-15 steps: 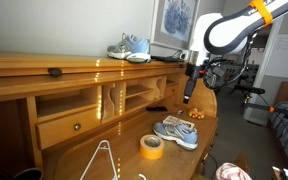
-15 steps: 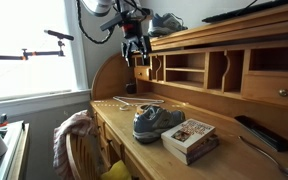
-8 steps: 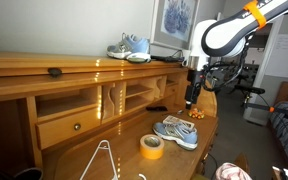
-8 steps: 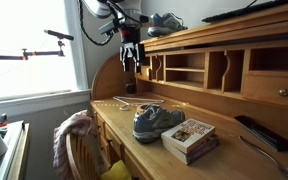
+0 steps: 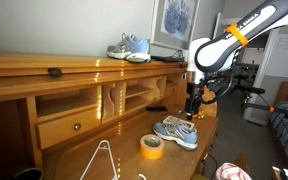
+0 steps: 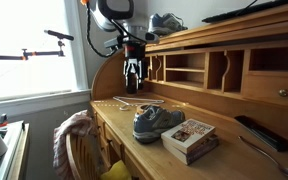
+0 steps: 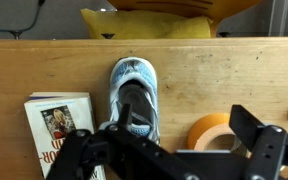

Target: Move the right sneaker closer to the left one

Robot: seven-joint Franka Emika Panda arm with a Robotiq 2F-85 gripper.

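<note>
Two sneakers are in view. The right sneaker [image 5: 176,131] lies on the desk [image 7: 234,80] between two stacked books and one tape roll [image 7: 212,132]. The left one [image 5: 129,48] sits up on the top ledge [image 5: 34,63]. One gripper [image 5: 192,108] hangs above the right sneaker, its jaws spread wide.

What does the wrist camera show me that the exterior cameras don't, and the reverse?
Wrist view only: a straight-down look at the sneaker on the desk, with its laces and opening, lying between the books and the yellow tape roll. Exterior views only: the second sneaker up on the top shelf, and how the open pincer hangs clear above the lower shoe. Shared: the sneaker on the desk, the books and the yellow tape roll.
</note>
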